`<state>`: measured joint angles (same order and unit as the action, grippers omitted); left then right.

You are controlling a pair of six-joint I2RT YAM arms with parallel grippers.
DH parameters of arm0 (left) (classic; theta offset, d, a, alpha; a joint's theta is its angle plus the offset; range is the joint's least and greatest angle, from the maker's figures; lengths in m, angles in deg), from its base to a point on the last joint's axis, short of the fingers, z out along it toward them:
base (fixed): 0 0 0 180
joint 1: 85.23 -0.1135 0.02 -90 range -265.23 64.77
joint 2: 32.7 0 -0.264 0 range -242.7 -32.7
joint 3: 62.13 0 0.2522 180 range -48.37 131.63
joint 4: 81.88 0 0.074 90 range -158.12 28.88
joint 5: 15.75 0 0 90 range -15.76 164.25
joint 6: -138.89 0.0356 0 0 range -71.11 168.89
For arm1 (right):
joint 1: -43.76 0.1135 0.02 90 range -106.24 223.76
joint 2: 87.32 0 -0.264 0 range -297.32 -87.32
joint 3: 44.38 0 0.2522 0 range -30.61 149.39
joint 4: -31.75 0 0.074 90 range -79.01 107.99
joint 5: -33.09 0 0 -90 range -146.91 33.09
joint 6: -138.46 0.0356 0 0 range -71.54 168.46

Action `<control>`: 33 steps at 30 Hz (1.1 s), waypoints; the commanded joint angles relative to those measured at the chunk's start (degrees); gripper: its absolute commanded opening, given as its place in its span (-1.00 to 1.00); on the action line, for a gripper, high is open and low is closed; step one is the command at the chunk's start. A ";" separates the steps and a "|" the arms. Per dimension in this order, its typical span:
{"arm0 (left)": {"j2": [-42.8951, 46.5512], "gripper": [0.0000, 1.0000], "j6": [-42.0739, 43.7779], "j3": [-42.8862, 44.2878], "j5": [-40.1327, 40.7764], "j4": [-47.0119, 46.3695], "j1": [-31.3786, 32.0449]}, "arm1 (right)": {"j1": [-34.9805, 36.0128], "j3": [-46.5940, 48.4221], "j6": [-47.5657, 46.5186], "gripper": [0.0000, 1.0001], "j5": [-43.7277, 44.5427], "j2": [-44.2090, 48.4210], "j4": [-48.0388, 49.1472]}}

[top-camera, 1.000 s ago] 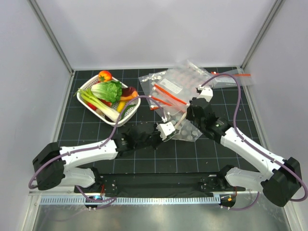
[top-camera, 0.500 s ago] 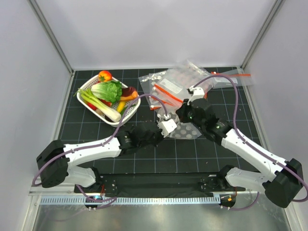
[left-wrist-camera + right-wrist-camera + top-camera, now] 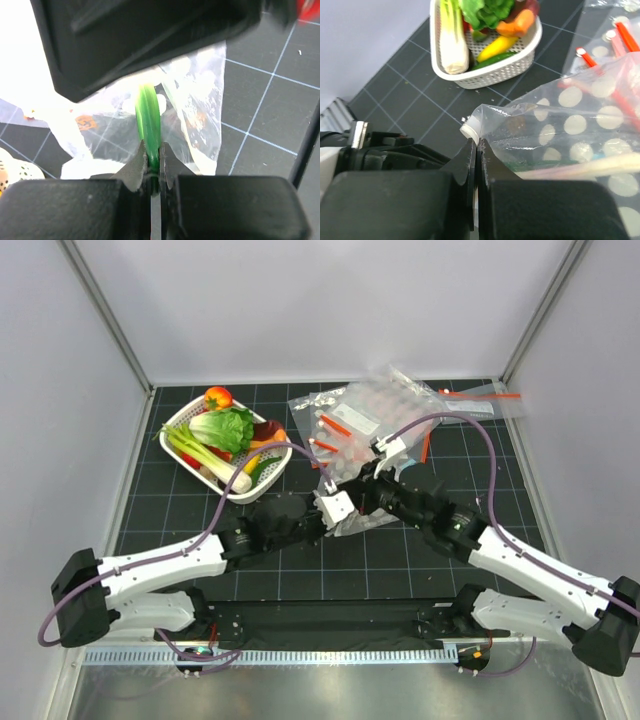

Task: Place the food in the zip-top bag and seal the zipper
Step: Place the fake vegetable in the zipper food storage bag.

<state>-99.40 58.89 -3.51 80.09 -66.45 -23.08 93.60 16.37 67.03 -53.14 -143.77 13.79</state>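
Over at the far left of the table (image 3: 160,515) sits a white basket (image 3: 180,412). It holds most of the food: the lettuce head (image 3: 228,427) in the middle, the small orange-red piece (image 3: 218,397) at its far rim, long green onions (image 3: 205,458) along its left side, and other toy vegetables (image 3: 262,445) in red, orange and yellow on its right.

Right of the basket and nearer, apart from it, the zip-top bag (image 3: 570,125) is held between the two arms at mid-table. The left gripper (image 3: 152,157) is clamped narrow on a thin green vegetable at the bag. The right gripper (image 3: 476,150) is pinched tight on the bag's dotted edge, just beside the left one. Through the clear plastic show the red-orange strips of the plain bags (image 3: 370,410) heaped just beyond it, at the far middle.
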 commanded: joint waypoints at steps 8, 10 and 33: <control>11.32 -0.48 11.17 -9.88 -9.01 -12.92 0.25 | -5.97 0.13 9.27 -0.98 -18.66 -1.28 7.98; 11.50 -0.36 13.55 -10.06 -9.54 -11.70 0.25 | -8.52 1.09 10.69 -0.98 -23.44 -3.83 7.90; 11.50 -1.00 28.83 -8.56 1.88 -6.77 11.31 | -8.71 13.66 9.65 -0.98 -34.62 -8.15 -16.42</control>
<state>-89.06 82.19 -12.71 79.57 -72.09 -14.93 84.77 26.88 77.52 -85.12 -153.43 1.76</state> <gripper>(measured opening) 0.049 0.040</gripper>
